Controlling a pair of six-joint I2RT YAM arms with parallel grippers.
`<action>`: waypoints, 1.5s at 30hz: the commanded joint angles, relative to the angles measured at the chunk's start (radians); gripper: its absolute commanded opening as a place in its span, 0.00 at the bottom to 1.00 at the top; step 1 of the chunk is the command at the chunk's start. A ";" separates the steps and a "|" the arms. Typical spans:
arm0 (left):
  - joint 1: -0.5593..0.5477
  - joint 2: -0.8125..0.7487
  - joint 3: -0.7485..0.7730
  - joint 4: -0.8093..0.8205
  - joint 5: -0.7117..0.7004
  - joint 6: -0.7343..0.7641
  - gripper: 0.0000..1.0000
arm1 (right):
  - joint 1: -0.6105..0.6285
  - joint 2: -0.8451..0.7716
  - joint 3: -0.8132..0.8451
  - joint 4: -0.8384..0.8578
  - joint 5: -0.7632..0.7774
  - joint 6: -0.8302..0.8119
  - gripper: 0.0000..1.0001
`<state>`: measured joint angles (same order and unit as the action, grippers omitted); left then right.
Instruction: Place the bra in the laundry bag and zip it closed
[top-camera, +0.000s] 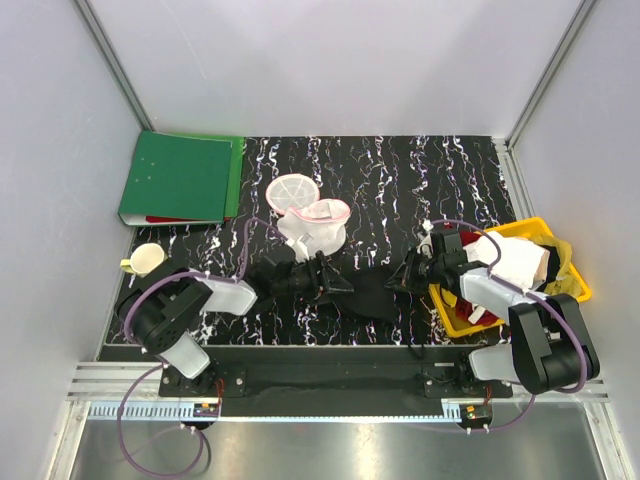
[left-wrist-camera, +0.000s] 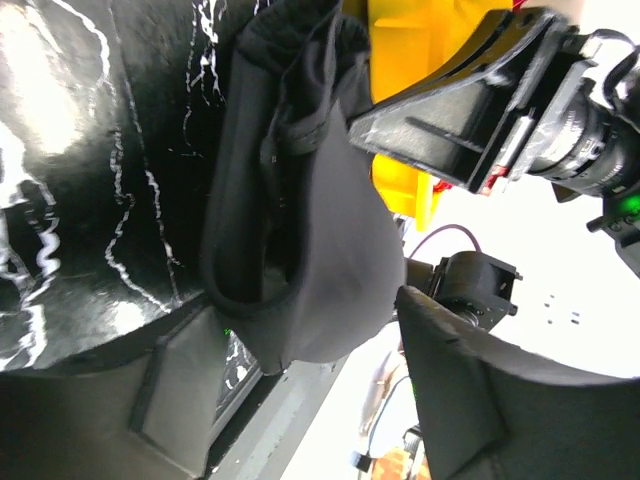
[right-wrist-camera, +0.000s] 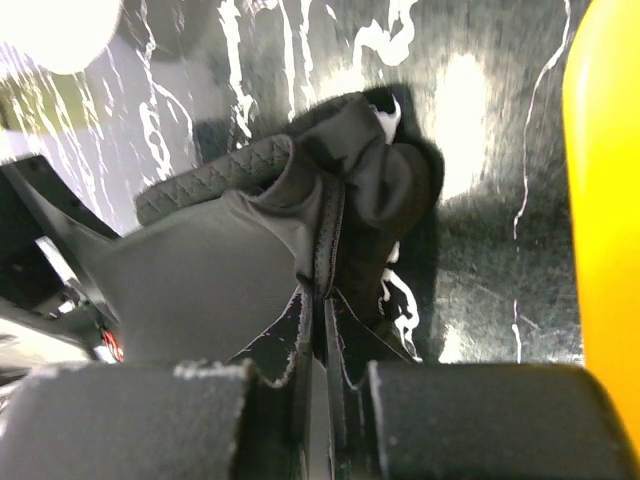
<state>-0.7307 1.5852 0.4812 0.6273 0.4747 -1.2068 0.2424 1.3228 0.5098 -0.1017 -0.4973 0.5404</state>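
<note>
Bra (top-camera: 372, 292) lies between your grippers, near the table's front edge | left gripper (top-camera: 335, 282) spread around one end | right gripper (top-camera: 406, 277) pinching the other, basket (top-camera: 578, 284) tight alongside | bag (top-camera: 322, 230) behind, apart.

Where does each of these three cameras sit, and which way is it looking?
Top external: above and behind, looking down at the table; left arm and right arm show.
Left wrist: on the left arm, facing the bra; own finger shows.
Right wrist: on the right arm, facing the bra; own fingers show.
Shared: all three see the bra and the yellow basket.
</note>
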 joint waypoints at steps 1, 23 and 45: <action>-0.022 0.051 0.048 0.081 -0.005 0.006 0.62 | 0.009 -0.022 0.001 0.056 0.031 0.016 0.10; -0.018 -0.500 0.289 -0.885 -0.067 0.749 0.00 | 0.014 -0.444 0.222 -0.303 -0.234 -0.152 0.90; -0.019 -0.852 0.300 -0.954 0.255 0.871 0.00 | 0.264 -0.521 0.249 -0.101 -0.454 -0.299 1.00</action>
<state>-0.7486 0.7433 0.7326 -0.3733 0.6399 -0.3527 0.4332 0.7757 0.7311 -0.1860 -0.9855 0.3450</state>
